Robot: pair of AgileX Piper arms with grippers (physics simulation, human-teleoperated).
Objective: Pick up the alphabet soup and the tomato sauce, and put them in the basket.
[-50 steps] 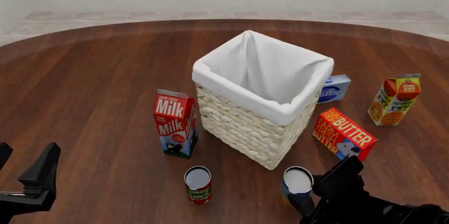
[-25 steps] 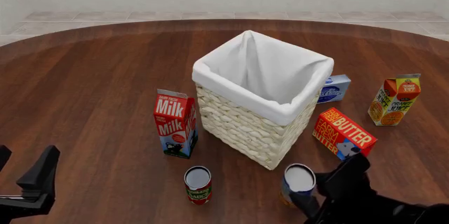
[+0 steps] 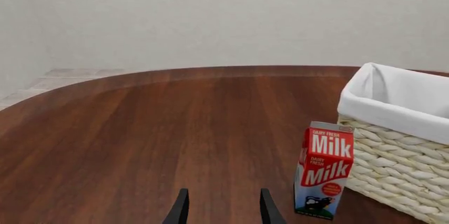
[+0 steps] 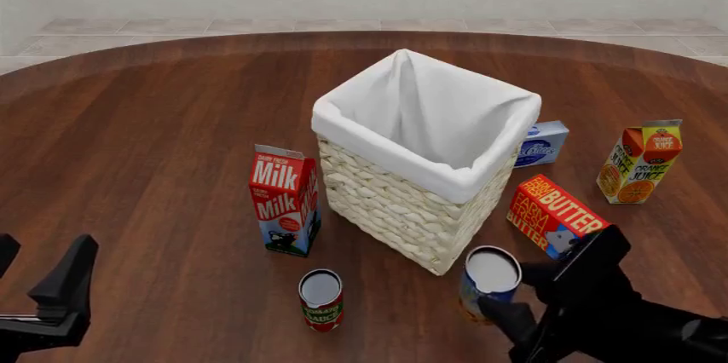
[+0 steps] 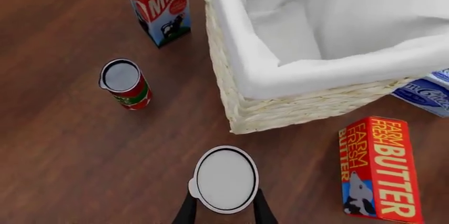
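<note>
Dark polished wood tabletop, plain pale wall behind. Between the right gripper's fingers sits the alphabet soup, a small rigid tin can with silver top and blue-and-yellow label; jaws narrow, closed on its sides, can apparently clear of the wood. Judged stiff, smooth, moderately heavy: hold at mid-wall, square across the widest part, or it may slip. Ahead of those jaws and just beside them, the basket, tall cream woven wicker with soft white cloth folded over its rim. Off to their side stands the tomato sauce, red-and-green-labelled tin, untouched. Left gripper hangs with jaws parted, empty; cardboard milk carton ahead, to one side.
</note>
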